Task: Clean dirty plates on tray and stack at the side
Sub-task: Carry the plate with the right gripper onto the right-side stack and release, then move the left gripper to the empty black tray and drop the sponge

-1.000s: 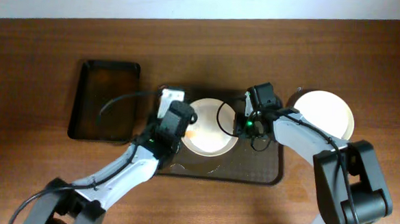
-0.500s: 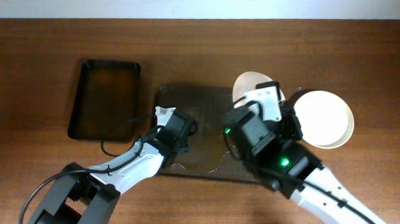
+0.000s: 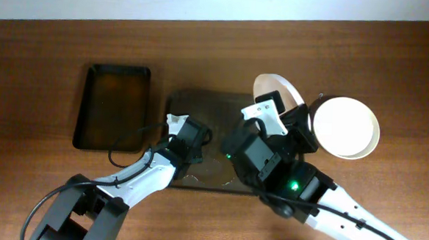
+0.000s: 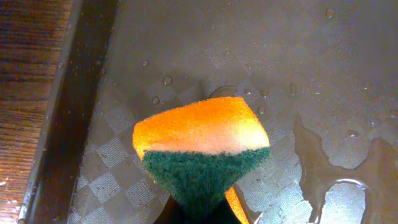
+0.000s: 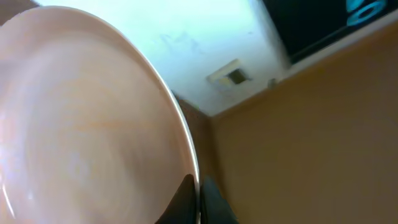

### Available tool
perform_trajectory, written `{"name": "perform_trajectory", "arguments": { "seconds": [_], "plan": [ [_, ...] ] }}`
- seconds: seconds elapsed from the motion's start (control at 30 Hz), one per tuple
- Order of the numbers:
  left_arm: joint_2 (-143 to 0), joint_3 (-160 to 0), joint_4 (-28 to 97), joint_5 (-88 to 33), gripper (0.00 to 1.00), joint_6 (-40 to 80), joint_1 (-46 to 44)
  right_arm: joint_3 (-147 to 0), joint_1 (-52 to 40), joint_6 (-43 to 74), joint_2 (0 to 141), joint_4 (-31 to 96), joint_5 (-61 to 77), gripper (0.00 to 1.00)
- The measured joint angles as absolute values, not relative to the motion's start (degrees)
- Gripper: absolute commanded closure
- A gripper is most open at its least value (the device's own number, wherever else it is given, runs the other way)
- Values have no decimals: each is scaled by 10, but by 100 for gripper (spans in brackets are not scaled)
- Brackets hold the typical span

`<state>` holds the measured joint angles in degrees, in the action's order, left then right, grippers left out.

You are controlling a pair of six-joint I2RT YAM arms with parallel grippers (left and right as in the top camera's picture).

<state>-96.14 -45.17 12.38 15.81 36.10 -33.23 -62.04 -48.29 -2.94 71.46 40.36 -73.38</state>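
my right tool point(image 5: 198, 196) is closed on the rim of a plate point(image 5: 81, 124), pinching its edge so the plate stands tilted, nearly on edge, in the air. the face i can see looks plain white with no orange on it, so i judge this one is wiped and held this way to be carried across. seen from overhead, that plate point(image 3: 275, 90) hangs over the far right end of the tray point(image 3: 208, 105), just beside the stack point(image 3: 346, 127) of white plates that sits on the worktop point(image 3: 41, 67) off the tray's right end. how many plates are in the stack i cannot tell.

my left tool point(image 3: 179, 127) is clamped on the sponge point(image 4: 202, 149), orange body with the green scrub side towards the camera, low over the tray's left part. i think it waits there to stay out of the right arm's way. the tray floor below it is wet, with drops and a puddle point(image 4: 336, 174), and no plate lies on it. the black tray point(image 3: 112, 107) stands apart to the left.
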Motion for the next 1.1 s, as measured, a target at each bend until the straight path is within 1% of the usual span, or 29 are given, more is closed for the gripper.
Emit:
{"name": "perform_trajectory", "arguments": {
  "seconds": [0.03, 0.1, 0.17, 0.3, 0.37, 0.43, 0.5, 0.53, 0.57, 0.6, 0.63, 0.7, 0.77, 0.9, 0.93, 1.0, 1.1],
  "plan": [
    [-961, -452, 124, 158, 100, 361, -332, -621, -466, -8, 715, 412, -701, 96],
    [-961, -452, 124, 158, 100, 361, -332, -621, -394, 46, 716, 427, -604, 96],
    [-961, -452, 124, 157, 100, 361, -332, -621, -244, 95, 719, 433, -466, 96],
    [-961, -452, 124, 156, 100, 361, -332, -621, 27, 138, 722, 431, -243, 96],
    [-961, -452, 123, 156, 100, 361, -332, -622, 135, 168, 734, 431, -172, 96],
    [-961, -452, 122, 156, 100, 361, -332, -622, 228, 194, 777, 426, -103, 96],
    [-961, -452, 122, 155, 100, 361, -332, -623, 255, 201, 827, 416, -71, 94],
    [-961, -452, 122, 154, 100, 361, -332, -623, 263, 206, 863, 412, -59, 74],
    [-961, -452, 121, 154, 100, 361, -332, -623, 264, 208, 888, 410, -52, 50],
    [-961, -452, 121, 154, 100, 361, -332, -623, 265, 208, 906, 408, -48, 21],
    [-961, -452, 121, 154, 100, 361, -332, -623, 265, 211, 917, 406, -44, 11],
    [-961, -452, 121, 154, 100, 361, -332, -623, 265, 210, 921, 402, -35, 6],
    [-961, -452, 121, 154, 100, 361, -332, -623, 264, 210, 914, 405, -3, 5],
    [-961, -452, 120, 154, 100, 361, -332, -626, 242, 210, 821, 435, 104, 3],
    [-961, -452, 119, 154, 100, 361, -332, -628, 214, 210, 787, 464, 133, 2],
    [-961, -452, 116, 152, 100, 361, -332, -632, 141, 209, 745, 507, 160, 2],
    [-956, -452, 125, 149, 100, 358, -332, -632, 11, 194, 749, 526, 148, 2]
  ]
}}
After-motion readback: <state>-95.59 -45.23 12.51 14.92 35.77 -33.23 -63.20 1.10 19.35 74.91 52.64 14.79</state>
